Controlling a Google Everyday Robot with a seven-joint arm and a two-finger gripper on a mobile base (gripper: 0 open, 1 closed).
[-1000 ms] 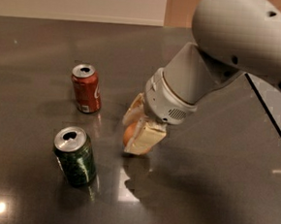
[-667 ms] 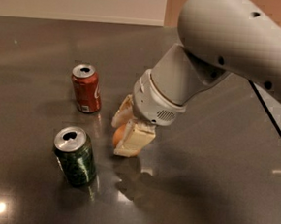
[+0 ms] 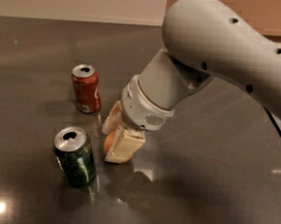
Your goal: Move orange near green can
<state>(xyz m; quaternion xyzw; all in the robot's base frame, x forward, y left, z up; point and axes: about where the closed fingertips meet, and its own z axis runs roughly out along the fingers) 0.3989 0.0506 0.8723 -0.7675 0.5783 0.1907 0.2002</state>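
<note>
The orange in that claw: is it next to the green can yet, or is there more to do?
Mostly done. The small round orange fruit is close beside the dark green glossy drink can. In hand: the gripper is shut on it, low over the dark table. Left: let go and pull away; whether the fruit touches the table cannot be told.

I'm holding the gripper low over the table, fingers closed round the orange, and I'm seeing only a narrow gap to the green can at its left, with the red can crowding the far-left side and bare tabletop lying open to the right and front.
</note>
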